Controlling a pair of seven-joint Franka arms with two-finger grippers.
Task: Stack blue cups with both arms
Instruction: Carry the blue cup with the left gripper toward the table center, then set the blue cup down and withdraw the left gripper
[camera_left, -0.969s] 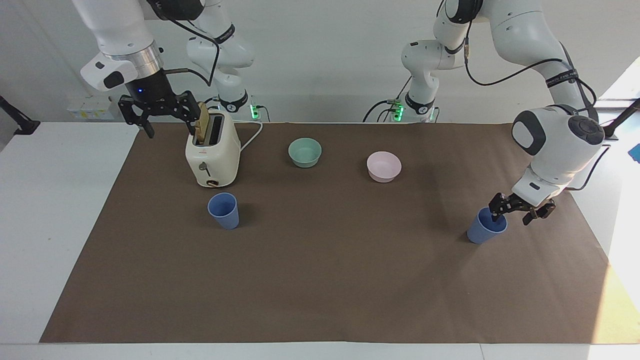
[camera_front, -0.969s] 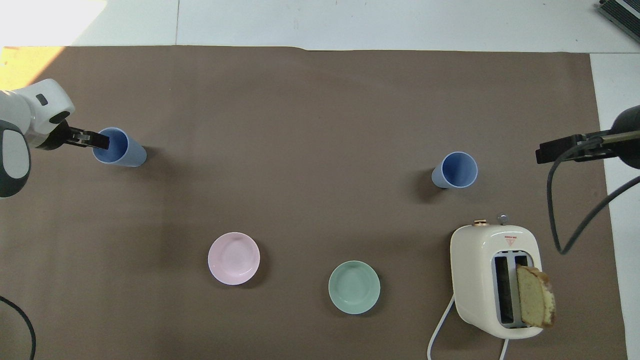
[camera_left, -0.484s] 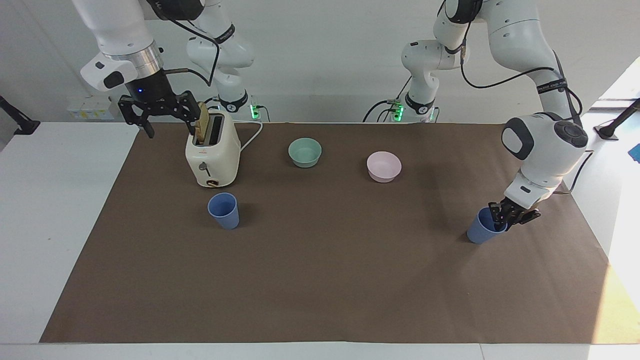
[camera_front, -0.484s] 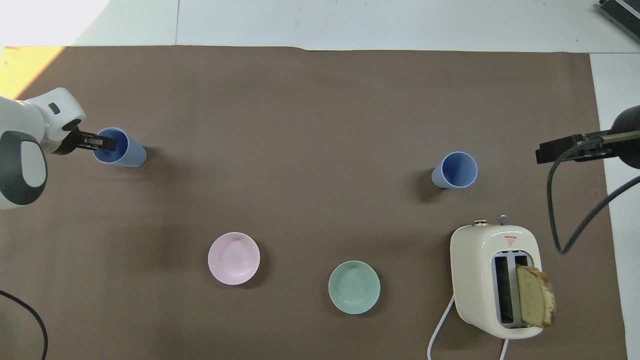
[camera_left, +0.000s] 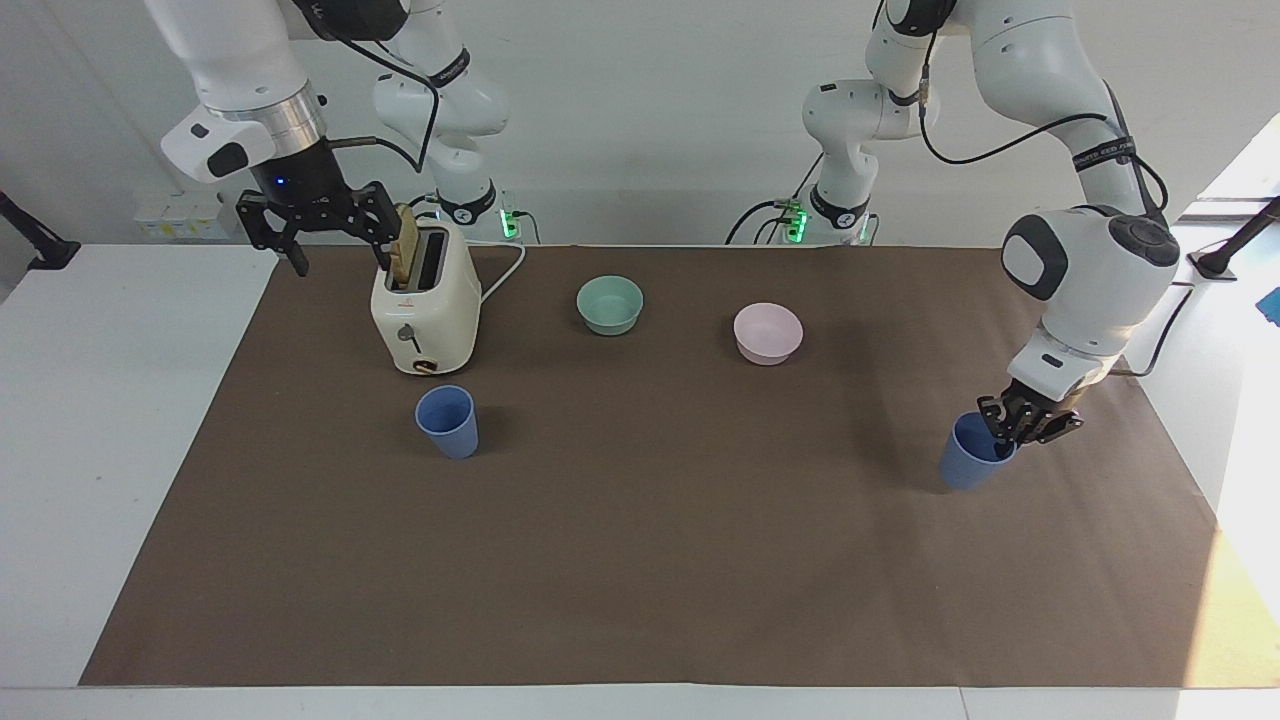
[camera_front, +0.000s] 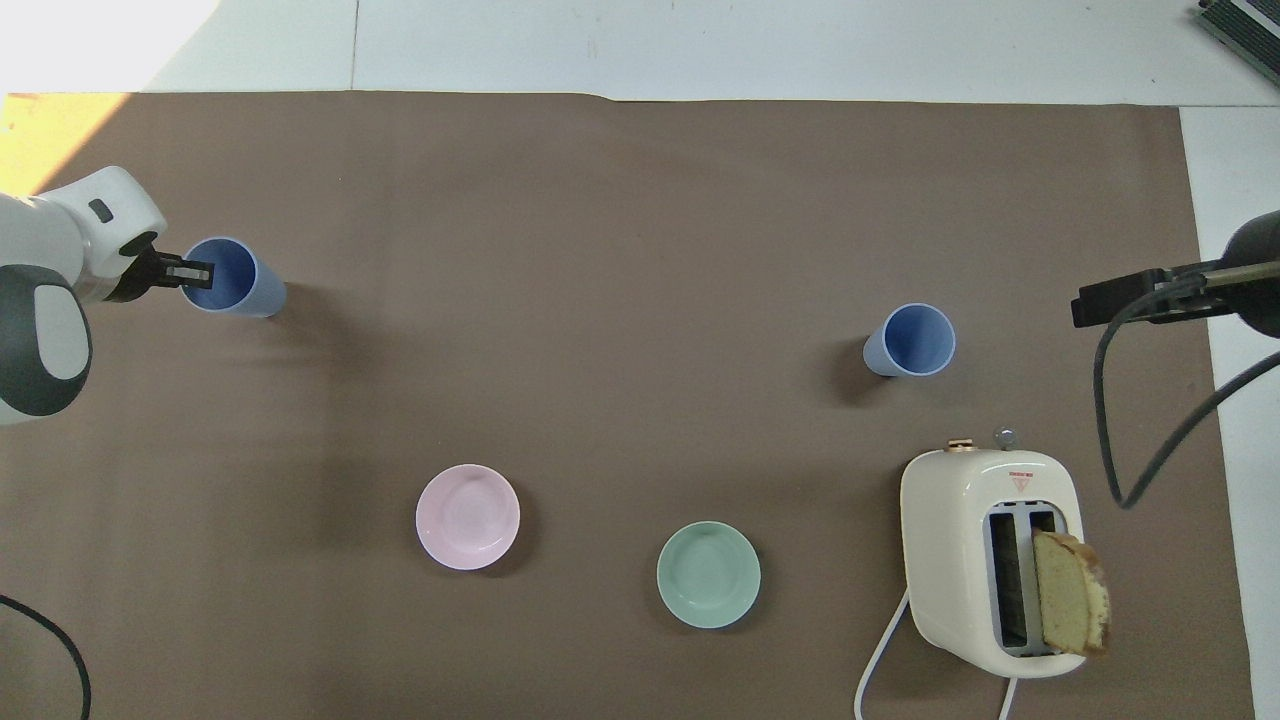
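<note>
A white counter (camera_left: 110, 450) carries a wide brown mat (camera_left: 650, 560) — plain, covering most of the top. A pale wall (camera_left: 640, 120) rises at the robots' end. Bright sunlight (camera_front: 90, 40) falls on the counter's corner at the left arm's end.

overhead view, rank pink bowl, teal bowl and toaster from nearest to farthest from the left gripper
The left gripper is shut on a blue cup at the left arm's end.
1. Pink bowl, nearer the robots than that cup.
2. Teal bowl, mid-table.
3. Toaster, at the right arm's end.
</note>
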